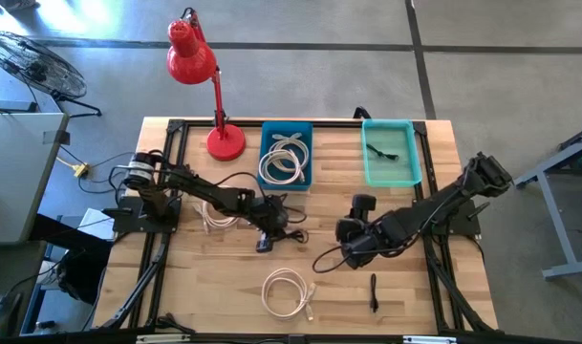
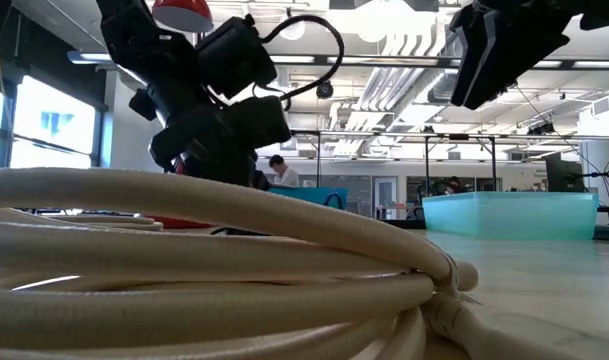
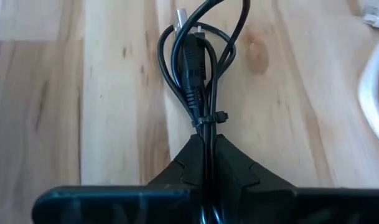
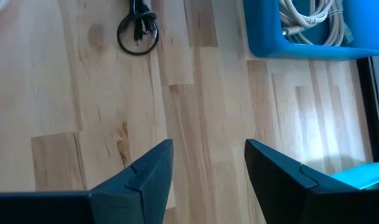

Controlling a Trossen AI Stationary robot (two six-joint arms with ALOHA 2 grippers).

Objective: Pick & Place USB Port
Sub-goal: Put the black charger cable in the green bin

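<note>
While the left gripper [image 3: 205,158] sits low over mid-table, its fingers are closed on a black cable [image 3: 195,68], a small tied bundle w/ a plug end lying on the wood. In the high view that gripper [image 1: 268,235] is just below the blue bin [image 1: 286,182], w/ the black cable [image 1: 292,235] trailing to its right side on the table [image 1: 224,277].

Right gripper [image 4: 205,165] is apart from it, fingers spread open w/ nothing btwn them, bare wood underneath. High view puts it [image 1: 351,250] right of centre, near the left one but not touching. Its wrist view sees the black cable [image 4: 138,30] farther off on the planks, and the blue bin [image 4: 301,46] w/ white cable coiled inside.

Other stuff:
- Teal bin [image 1: 391,153] at the far edge, right of the blue bin; something dark & small inside, can't tell what.
- White coil [image 1: 288,292] near the front edge, centre; fills the low view's foreground [image 2: 214,260].
- Another white coil [image 1: 217,216] under the left arm.
- Small black piece [image 1: 374,292] near the front, right of the white coil.
- Red lamp [image 1: 197,59], base at the far-left of the table.
- Person [image 2: 280,172] in the room behind, low view.
</note>
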